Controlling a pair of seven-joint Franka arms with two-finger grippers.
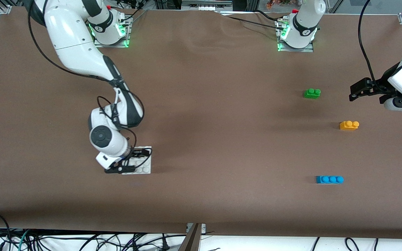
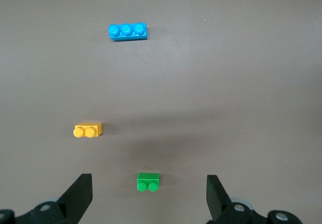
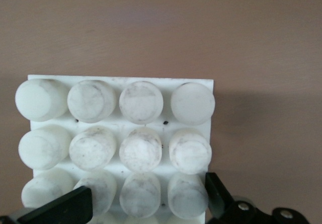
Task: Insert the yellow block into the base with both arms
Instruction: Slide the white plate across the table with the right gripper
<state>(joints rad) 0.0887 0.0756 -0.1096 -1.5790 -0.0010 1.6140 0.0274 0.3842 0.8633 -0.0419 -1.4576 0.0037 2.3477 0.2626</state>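
— Yellow block (image 1: 349, 125) sits on the table (image 1: 222, 104) between green brick (image 1: 312, 93) and blue brick (image 1: 329, 179); left hand (image 2: 148, 194) hangs wide open above, empty!

— Right hand (image 3: 146, 204)?

— Fingers spread astride the base's (image 1: 144, 164) edge.

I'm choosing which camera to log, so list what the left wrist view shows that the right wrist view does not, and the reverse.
Only the left wrist view shows the three bricks lying apart on the table: the yellow block, the green brick and the blue brick, with the left hand open above them. Only the right wrist view shows the base, its round studs close up, with the right hand open at its edge. Both share the brown table and a pair of spread black fingers.
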